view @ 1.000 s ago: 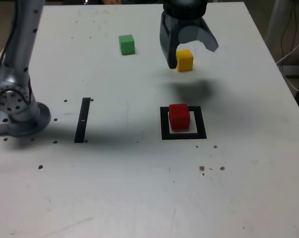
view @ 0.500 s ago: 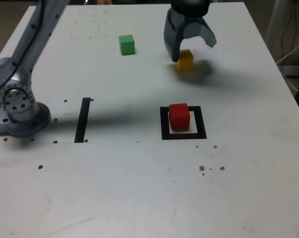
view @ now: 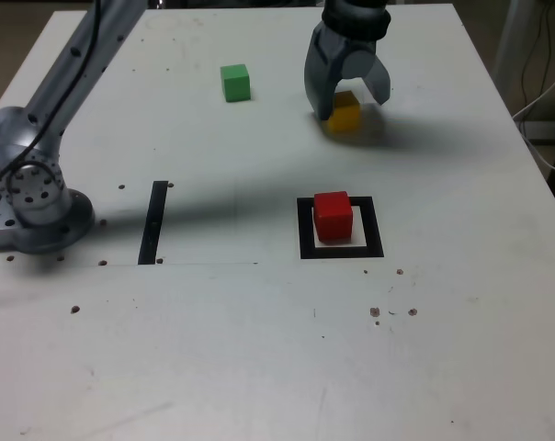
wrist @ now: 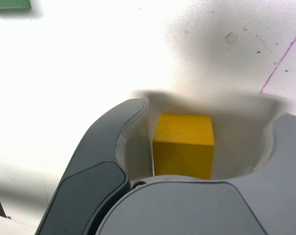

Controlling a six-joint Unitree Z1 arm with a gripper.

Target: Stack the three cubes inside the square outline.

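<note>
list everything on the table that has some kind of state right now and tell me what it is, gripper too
Gripper: open, jaws on either side of the yellow cube, not closed on it
Yellow cube: on the table, between the jaws
Red cube: on the table, inside the square outline
Green cube: on the table, apart from the other cubes
Square outline: red cube in it, no stack yet

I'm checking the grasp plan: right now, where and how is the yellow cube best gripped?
Probably from above, jaws on two opposite upright sides: the yellow cube sits flat, its sides are plain and parallel, and the open gripper already straddles it.
</note>
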